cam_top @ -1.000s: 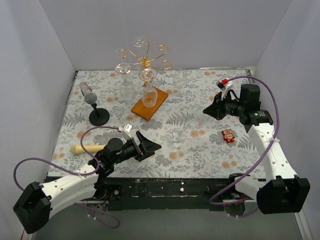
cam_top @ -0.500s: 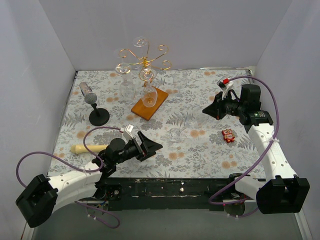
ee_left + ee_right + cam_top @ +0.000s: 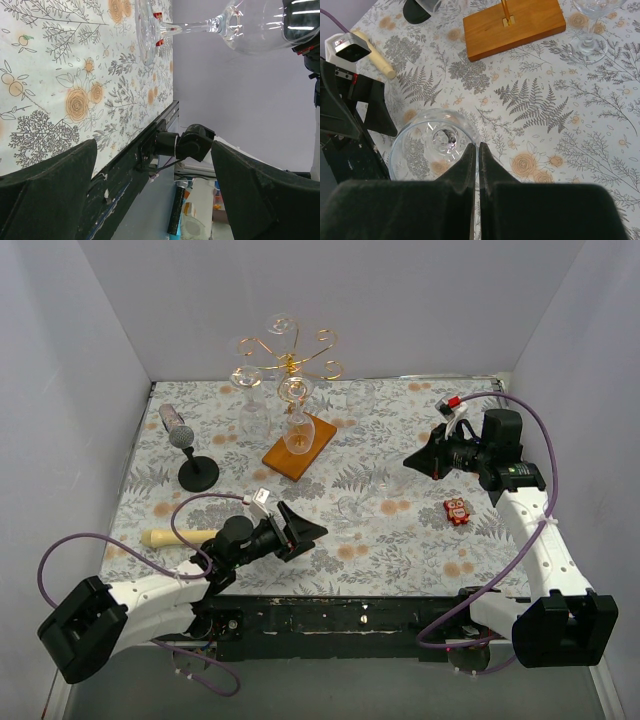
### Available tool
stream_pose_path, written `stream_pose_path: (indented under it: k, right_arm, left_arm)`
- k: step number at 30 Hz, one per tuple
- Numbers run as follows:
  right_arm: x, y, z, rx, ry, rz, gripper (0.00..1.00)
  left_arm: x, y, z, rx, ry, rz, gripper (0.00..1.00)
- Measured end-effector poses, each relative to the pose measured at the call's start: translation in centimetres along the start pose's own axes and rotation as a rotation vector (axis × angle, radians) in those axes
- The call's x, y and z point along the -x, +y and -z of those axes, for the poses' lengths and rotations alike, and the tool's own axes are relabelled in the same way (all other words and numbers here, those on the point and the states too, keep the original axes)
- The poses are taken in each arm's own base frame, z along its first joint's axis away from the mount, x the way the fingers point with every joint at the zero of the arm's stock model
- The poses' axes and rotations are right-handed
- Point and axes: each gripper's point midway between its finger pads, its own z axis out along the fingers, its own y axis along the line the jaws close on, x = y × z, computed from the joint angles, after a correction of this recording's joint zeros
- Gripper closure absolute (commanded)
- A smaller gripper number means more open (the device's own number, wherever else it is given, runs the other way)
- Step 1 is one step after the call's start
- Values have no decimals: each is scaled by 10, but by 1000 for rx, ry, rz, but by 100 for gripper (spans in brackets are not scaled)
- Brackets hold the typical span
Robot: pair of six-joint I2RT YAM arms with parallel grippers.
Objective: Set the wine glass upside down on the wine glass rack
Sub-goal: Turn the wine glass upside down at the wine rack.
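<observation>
My right gripper (image 3: 412, 462) (image 3: 475, 146) is shut on the rim of a clear wine glass (image 3: 383, 483) (image 3: 432, 145), held above the middle of the table. The glass lies nearly sideways, with its foot (image 3: 145, 30) pointing towards the left arm and its bowl (image 3: 255, 30) at the right gripper. My left gripper (image 3: 316, 531) (image 3: 155, 200) stands open near the front edge, below and short of the glass foot, with nothing between its fingers. The wine glass rack (image 3: 289, 358), gold wire on a wooden base (image 3: 300, 448) (image 3: 512, 25), stands at the back with four glasses hanging on it.
A microphone on a black round-footed stand (image 3: 187, 448) is at the left. A pale wooden pin (image 3: 176, 536) lies near the front left. A small red toy (image 3: 457, 510) sits at the right. Another clear glass (image 3: 591, 30) stands upright right of the rack's base.
The left arm has slid a little right and forward, its open gripper nearer the glass foot. The right gripper with the glass has edged slightly left.
</observation>
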Motion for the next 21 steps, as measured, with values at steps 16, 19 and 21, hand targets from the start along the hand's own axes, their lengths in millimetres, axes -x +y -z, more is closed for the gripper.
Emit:
stream_pose_path:
  k: [16, 19, 21]
  right_arm:
    - [4, 9, -1, 68, -32, -51, 99]
    - [-1, 10, -3, 80, -26, -70, 99]
    - [-2, 10, -3, 85, -27, -76, 99]
  left_arm:
    - [7, 14, -21, 60, -25, 56, 7]
    - [13, 3, -32, 45, -30, 52, 9]
    - [16, -4, -38, 31, -32, 47, 12]
